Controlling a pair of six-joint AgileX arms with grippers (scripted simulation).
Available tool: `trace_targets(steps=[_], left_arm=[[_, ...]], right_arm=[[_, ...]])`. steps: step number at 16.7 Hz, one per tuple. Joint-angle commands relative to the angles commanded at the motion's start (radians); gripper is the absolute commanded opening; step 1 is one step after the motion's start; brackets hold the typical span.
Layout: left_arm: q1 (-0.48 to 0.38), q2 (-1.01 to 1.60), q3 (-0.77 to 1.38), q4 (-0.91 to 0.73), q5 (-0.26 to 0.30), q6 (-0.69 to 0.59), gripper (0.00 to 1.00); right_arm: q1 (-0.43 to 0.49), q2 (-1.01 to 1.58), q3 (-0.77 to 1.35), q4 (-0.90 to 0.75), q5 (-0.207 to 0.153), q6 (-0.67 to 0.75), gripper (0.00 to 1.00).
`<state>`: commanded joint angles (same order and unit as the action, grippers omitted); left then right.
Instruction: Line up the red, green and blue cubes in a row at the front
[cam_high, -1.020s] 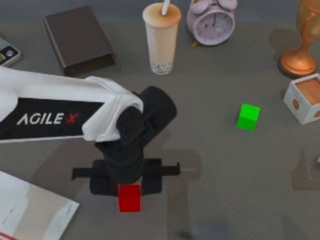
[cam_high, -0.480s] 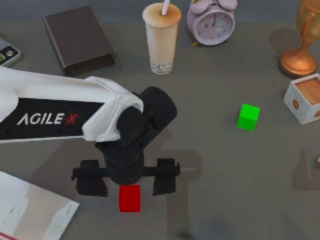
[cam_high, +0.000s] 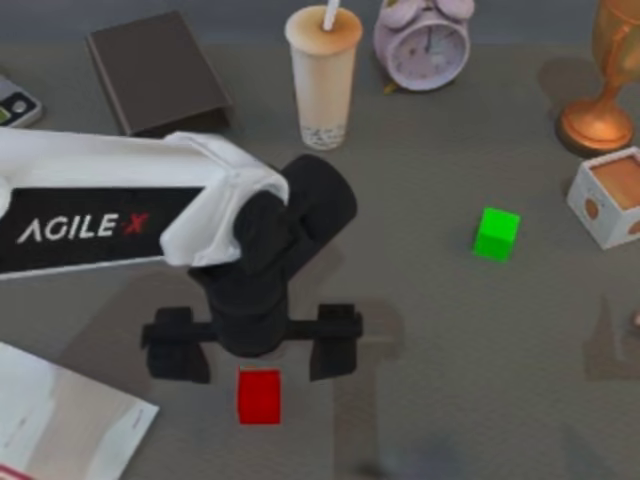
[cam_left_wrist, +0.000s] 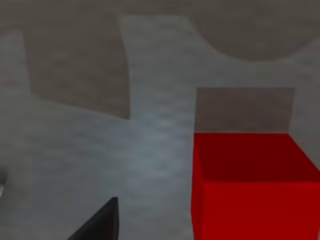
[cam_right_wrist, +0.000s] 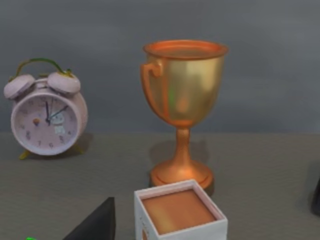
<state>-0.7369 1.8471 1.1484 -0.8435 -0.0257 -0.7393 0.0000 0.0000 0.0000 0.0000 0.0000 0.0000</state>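
Observation:
The red cube (cam_high: 259, 396) rests on the table near the front, left of centre, with nothing touching it. My left gripper (cam_high: 256, 356) hovers just behind and above it, open, its fingers (cam_high: 335, 342) spread wider than the cube. In the left wrist view the red cube (cam_left_wrist: 255, 185) fills the lower corner beside one dark fingertip (cam_left_wrist: 100, 226). The green cube (cam_high: 496, 234) sits alone at mid-right. The blue cube is out of view. My right gripper (cam_right_wrist: 160, 235) is outside the top view, open over the table's right side.
Along the back stand a dark book (cam_high: 158, 78), a drink cup (cam_high: 322, 75), an alarm clock (cam_high: 421, 42) and a trophy (cam_high: 603, 80). A white and tan box (cam_high: 610, 197) is at the right edge. White paper (cam_high: 60, 420) lies front left.
My left gripper opened and let go of the red cube, then lifted and drew back a little. The cube stays where it was set down.

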Motion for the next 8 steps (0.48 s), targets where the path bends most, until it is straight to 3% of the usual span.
trace_targets(steps=[4, 8], left_arm=[[0.009, -0.063, 0.087, -0.163, 0.001, -0.006, 1.0], [0.012, -0.084, 0.108, -0.193, 0.001, -0.005, 1.0]], right_arm=[[0.0, 0.0, 0.0, 0.0, 0.0, 0.0, 1.0], [0.0, 0.0, 0.0, 0.0, 0.0, 0.0, 1.0]])
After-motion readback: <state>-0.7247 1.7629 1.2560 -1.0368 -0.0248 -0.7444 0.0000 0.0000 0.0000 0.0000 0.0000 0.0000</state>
